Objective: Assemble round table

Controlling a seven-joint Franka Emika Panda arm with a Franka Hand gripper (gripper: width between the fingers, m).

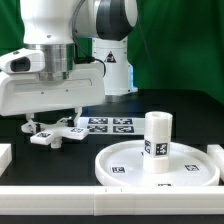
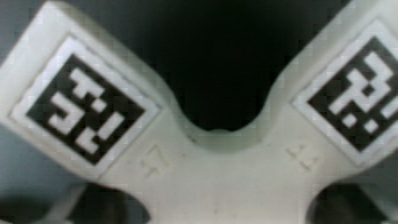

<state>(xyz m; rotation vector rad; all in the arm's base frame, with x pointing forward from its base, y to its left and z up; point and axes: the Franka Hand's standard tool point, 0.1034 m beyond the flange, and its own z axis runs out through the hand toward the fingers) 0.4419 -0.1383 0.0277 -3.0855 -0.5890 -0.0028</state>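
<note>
The white four-armed cross base (image 1: 57, 133) lies on the black table at the exterior view's left. My gripper (image 1: 46, 124) is down right over it, its dark fingers at the base's arms. In the wrist view the cross base (image 2: 214, 160) fills the picture, two tagged arms spreading away from its centre. My gripper (image 2: 217, 208) shows there only as dark blurred shapes on either side of the centre, so its opening is unclear. The large rimmed round disc (image 1: 125, 160) lies at the front right. The short cylinder leg (image 1: 157, 134) stands upright on it.
The marker board (image 1: 108, 125) lies flat behind the cross base, in front of the robot's pedestal. White straight border rails (image 1: 90, 203) run along the front edge and at both sides. A green wall closes the back.
</note>
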